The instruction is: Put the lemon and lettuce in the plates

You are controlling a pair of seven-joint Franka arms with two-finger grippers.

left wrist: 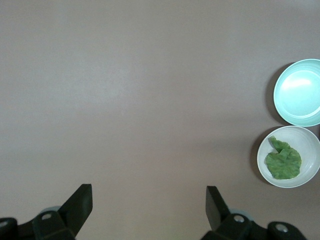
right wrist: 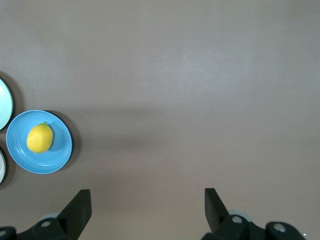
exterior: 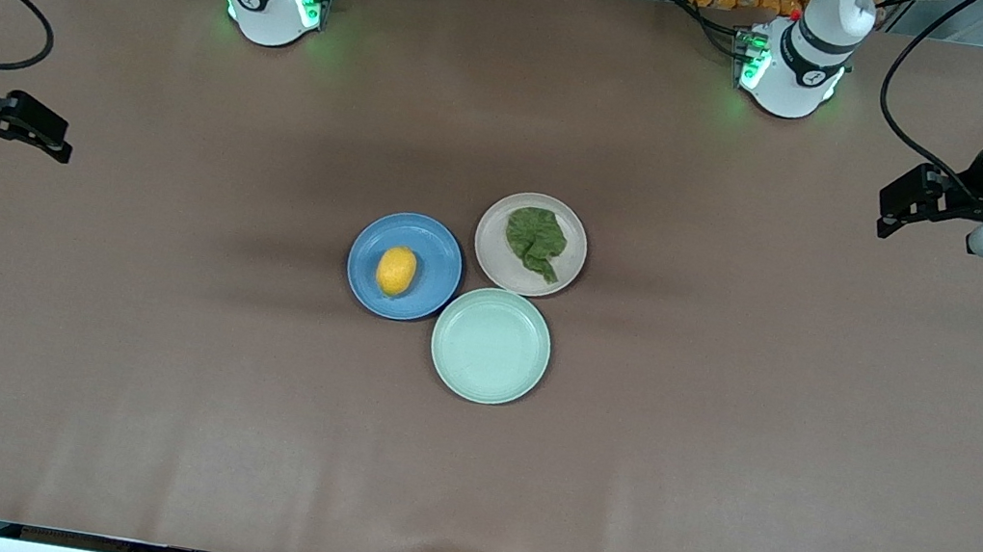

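Brown matte table surface [exterior: 145, 380] is seen spanning the whole work area, with both arm bases mounted along its edge farthest from the front camera. Both arms are noted waiting, drawn back to their own ends of the table and well apart from the crockery.

Three round shallow plates are grouped at mid-table, each just beside the other two. The pale mint-green plate [exterior: 491, 346] is placed nearest the front camera and is seen bare. The blue round plate [exterior: 404, 266] is set toward the right arm's end of the group. The pale beige-pink round plate [exterior: 530, 244] is set farthest from the front camera, toward the left arm's end.

The left gripper [exterior: 891, 207] is held over bare table at the left arm's end; in the left wrist view its black fingers [left wrist: 80, 202] are seen spread wide apart with nothing between them. The right gripper [exterior: 54, 138] is held over bare table at the right arm's end, and its fingers [right wrist: 80, 205] are likewise spread apart and unloaded.

The crinkled green lettuce leaf [exterior: 536, 241] is found lying within the beige-pink plate. The small oval yellow lemon [exterior: 396, 271] is found resting inside the blue plate, near its centre.
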